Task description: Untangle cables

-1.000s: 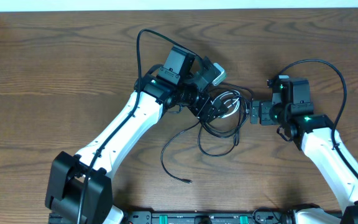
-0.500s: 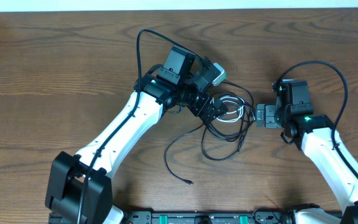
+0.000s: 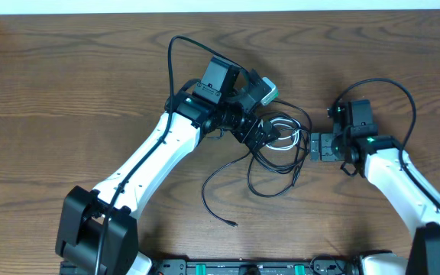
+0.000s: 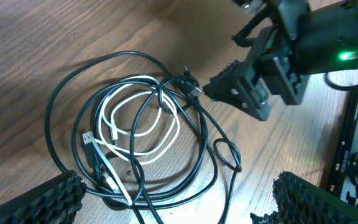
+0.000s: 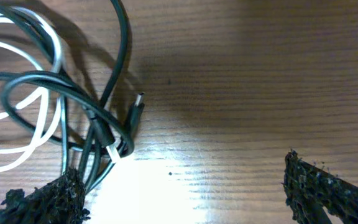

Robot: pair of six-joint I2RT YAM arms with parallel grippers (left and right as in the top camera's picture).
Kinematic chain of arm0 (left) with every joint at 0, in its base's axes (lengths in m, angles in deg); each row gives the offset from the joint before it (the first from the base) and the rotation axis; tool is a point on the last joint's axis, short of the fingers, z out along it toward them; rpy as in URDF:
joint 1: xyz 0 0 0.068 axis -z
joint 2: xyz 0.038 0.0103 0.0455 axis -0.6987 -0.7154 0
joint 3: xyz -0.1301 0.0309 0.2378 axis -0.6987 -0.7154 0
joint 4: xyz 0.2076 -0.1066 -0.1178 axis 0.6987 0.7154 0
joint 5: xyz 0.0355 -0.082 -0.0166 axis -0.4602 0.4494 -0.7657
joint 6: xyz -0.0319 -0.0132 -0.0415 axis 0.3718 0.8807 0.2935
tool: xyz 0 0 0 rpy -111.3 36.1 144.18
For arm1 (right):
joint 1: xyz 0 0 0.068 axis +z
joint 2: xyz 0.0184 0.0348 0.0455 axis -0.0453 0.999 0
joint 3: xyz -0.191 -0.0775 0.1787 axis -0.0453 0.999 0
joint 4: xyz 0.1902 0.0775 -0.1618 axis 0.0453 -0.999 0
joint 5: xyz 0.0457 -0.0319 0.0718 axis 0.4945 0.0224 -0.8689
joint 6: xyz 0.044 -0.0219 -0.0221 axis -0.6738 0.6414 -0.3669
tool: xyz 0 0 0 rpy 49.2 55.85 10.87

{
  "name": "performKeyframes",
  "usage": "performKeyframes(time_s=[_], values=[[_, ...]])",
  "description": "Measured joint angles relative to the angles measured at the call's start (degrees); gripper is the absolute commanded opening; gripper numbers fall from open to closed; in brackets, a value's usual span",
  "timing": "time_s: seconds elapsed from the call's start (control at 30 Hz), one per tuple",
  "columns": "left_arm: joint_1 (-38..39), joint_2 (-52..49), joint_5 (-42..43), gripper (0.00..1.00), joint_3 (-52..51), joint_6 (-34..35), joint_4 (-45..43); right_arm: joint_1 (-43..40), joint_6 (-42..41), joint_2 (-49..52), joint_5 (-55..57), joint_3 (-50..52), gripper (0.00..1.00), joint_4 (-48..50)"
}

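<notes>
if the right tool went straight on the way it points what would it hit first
Probably the small plug end of the thin black cables, at the tangle's edge; depth is unclear.

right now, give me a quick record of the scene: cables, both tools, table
surface: wooden table
black cables: looped over each other in one tangle, lying on the table
white cable: coiled inside the black loops
loose end: one black tail trails out toward the robot's base
left tool: open, over the tangle
right tool: open, at the tangle's right edge
</notes>
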Motion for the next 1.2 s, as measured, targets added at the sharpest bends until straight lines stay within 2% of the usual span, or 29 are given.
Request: performKeyframes(time_s=[0.27, 1.03, 1.2], values=[[0.00, 0.00, 0.00, 0.98, 0.00, 0.00, -0.02, 0.00, 0.00, 4.13, 0.09, 0.00, 0.99, 2.95], [0.00, 0.00, 0.00, 0.98, 0.00, 0.00, 0.00, -0.04, 0.00, 4.42, 3.23, 0.00, 0.99, 4.72], [0.00, 0.00, 0.00, 0.98, 0.00, 0.00, 0.00, -0.04, -0.11, 8.20, 3.39, 0.00, 0.99, 6.34]])
